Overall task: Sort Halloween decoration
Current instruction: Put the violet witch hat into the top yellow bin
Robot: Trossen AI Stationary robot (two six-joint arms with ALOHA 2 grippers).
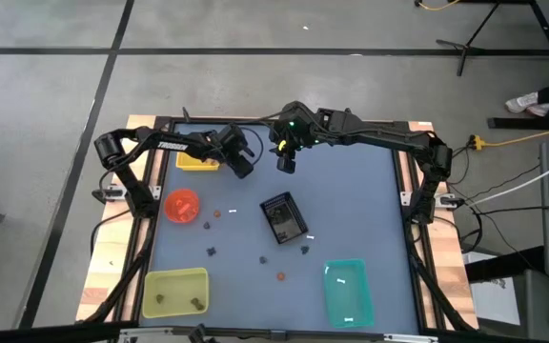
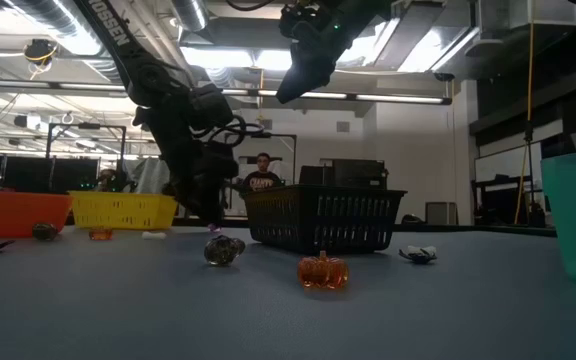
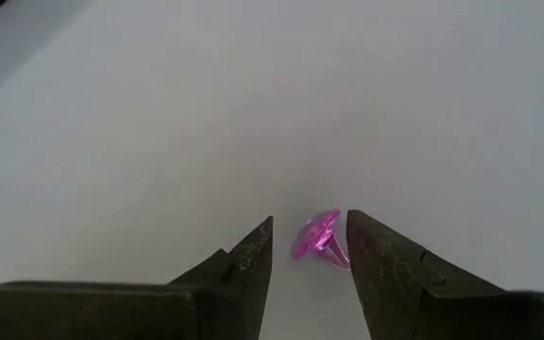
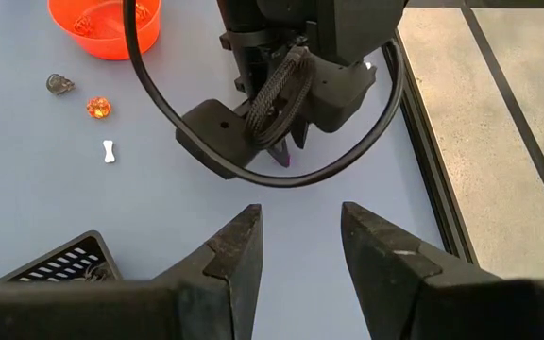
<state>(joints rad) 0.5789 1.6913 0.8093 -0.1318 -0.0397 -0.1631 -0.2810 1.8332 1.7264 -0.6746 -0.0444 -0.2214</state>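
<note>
A tiny pink trinket (image 3: 317, 238) is framed between the parted fingers of the left gripper (image 3: 310, 253) near the table's (image 1: 351, 200) far edge, beside the yellow container (image 1: 196, 162); whether it is gripped cannot be told. It is judged light, rigid and slippery, best pinched across its middle. The right gripper (image 4: 300, 247) is held above, part open and empty.

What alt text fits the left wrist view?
The left end effector has its two dark fingers set on either side of a tiny translucent pink trinket lying on a pale, bare table surface. A narrow gap shows beside the trinket; nothing else is visible.
</note>
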